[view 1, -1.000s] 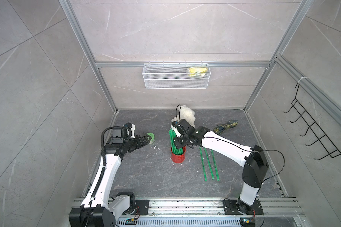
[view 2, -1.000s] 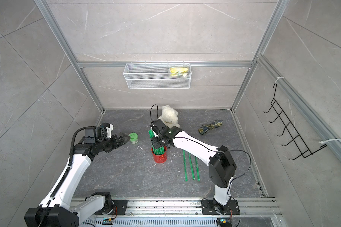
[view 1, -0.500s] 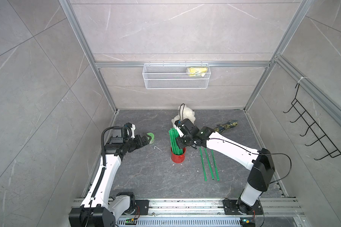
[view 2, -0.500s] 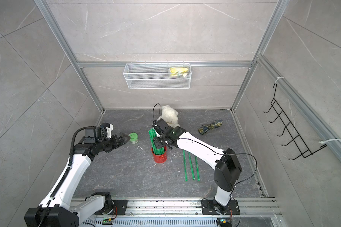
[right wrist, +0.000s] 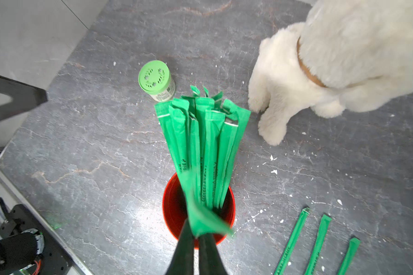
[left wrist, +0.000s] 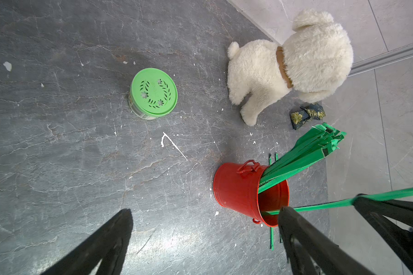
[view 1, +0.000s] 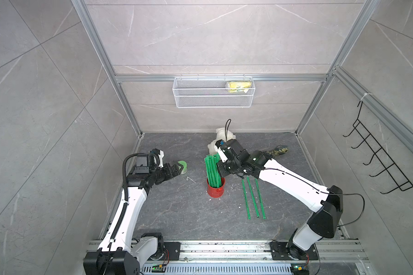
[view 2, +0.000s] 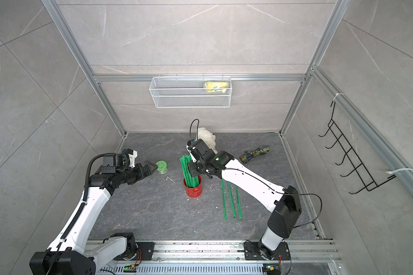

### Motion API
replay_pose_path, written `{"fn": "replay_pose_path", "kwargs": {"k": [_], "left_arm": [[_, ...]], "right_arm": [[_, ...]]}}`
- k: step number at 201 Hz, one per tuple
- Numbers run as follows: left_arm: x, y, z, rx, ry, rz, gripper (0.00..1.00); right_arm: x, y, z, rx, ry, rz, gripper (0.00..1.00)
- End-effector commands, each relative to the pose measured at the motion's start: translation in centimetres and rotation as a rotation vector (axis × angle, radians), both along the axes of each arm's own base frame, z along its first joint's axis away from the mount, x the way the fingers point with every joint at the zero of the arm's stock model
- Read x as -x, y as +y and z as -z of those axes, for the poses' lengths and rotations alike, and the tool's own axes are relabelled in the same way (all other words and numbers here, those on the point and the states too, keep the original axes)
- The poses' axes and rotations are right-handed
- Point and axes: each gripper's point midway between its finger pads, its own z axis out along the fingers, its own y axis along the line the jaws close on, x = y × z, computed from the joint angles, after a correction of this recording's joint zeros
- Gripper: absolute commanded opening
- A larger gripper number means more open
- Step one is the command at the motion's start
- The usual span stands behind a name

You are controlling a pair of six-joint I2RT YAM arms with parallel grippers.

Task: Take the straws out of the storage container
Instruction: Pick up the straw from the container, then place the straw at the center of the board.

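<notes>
The right pincer (right wrist: 197, 232) is pinching one of the straws (right wrist: 202, 142) above the storage container (view 1: 215, 190), which is standing at frame centre. Three are lying lower right on the counter (view 1: 177, 214). The left pincer (view 1: 177, 169) is hanging spread, centre-left.

The straws' (right wrist: 200, 142) lower ends are hidden inside the red storage container (right wrist: 172, 209). Beside it, three loose straws (right wrist: 317, 242) are cut off by the picture's edge, their print unreadable.
</notes>
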Motion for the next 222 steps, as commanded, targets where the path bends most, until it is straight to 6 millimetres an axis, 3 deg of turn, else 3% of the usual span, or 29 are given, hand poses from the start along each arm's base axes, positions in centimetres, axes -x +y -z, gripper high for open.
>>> {"fn": "replay_pose_path", "kwargs": {"k": [1,77,110,131,161,222], "left_arm": [[-0.4,-0.4,-1.8,0.004,-0.05,0.036,1.0],[-0.3,-0.4,-1.9,0.002,-0.053,0.035,1.0],[-0.3,-0.4,-2.0,0.003,-0.053,0.036,1.0],[-0.3,-0.4,-2.0,0.002,-0.057,0.034,1.0],[-0.2,-0.4,-2.1,0.005,-0.059,0.035,1.0],[-0.2,-0.5,-2.3,0.009,-0.062,0.037,1.0]], "right_arm": [[1.0,-0.7,-2.9,-0.016,-0.03,-0.017,0.08],[2.4,-3.2,-8.5,-0.008,-0.089,-0.017,0.09],[2.8,-5.8,-10.8,0.063,-0.132,0.013,0.09],[3.0,-8.2,-11.2,0.155,-0.15,0.051,0.09],[2.6,-12.0,-9.4,0.295,-0.11,0.127,0.09],[1.5,-19.9,-0.8,0.373,0.157,0.34,0.09]]}}
